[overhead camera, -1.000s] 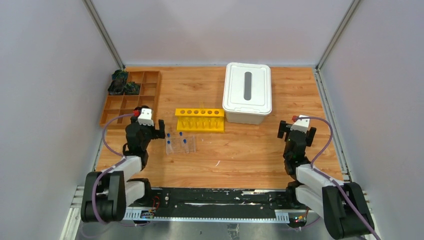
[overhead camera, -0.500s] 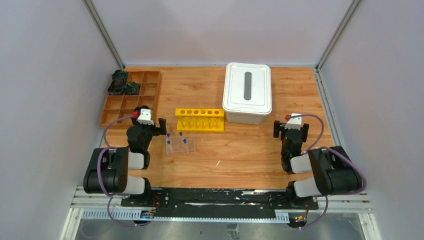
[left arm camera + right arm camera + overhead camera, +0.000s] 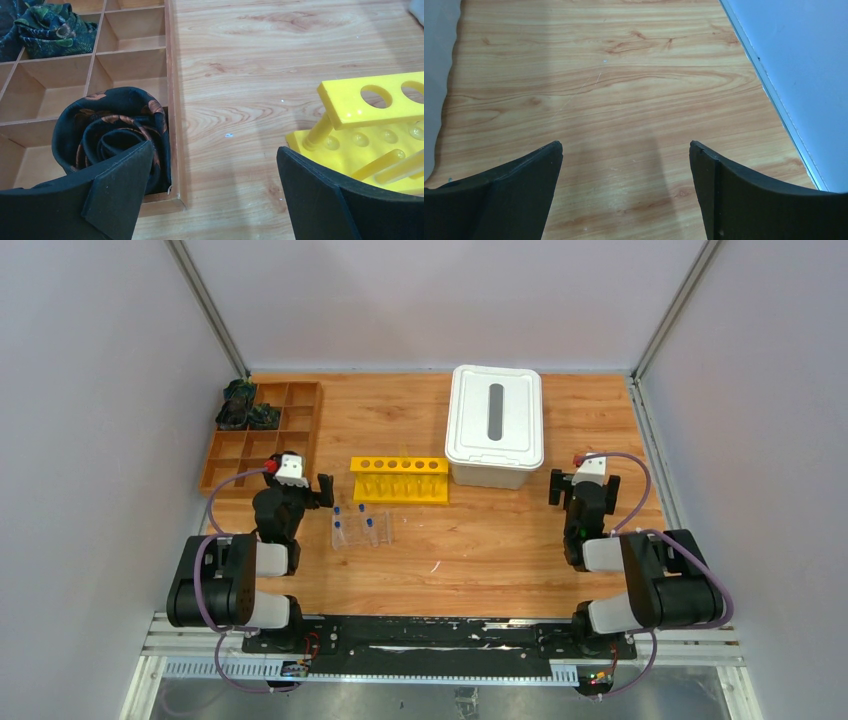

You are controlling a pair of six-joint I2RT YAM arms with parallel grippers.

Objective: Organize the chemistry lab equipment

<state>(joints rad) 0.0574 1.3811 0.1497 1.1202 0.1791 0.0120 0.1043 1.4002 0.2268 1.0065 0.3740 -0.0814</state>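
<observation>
Several thin clear blue-capped tubes (image 3: 360, 525) stand in a clear rack on the wooden table in front of a yellow tube rack (image 3: 400, 480). The yellow rack also shows at the right of the left wrist view (image 3: 370, 115). My left gripper (image 3: 293, 490) is open and empty, just left of the tubes, with bare table and the tray's near corner between its jaws (image 3: 215, 146). My right gripper (image 3: 584, 487) is open and empty over bare table (image 3: 625, 143), right of the white bin. Beakers, the white bowl and the white triangle are out of view.
A white lidded bin (image 3: 495, 425) stands at the back centre. The brown wooden compartment tray (image 3: 300, 410) sits at the back left and holds dark rolled cloths (image 3: 240, 405), one close to my left finger (image 3: 110, 125). Pale walls (image 3: 794, 55) enclose the table.
Both arms have moved so their elbows sit farther forward near the bases. The right gripper moved slightly toward the back of the table. The left gripper barely shifted. Nothing was picked up.
</observation>
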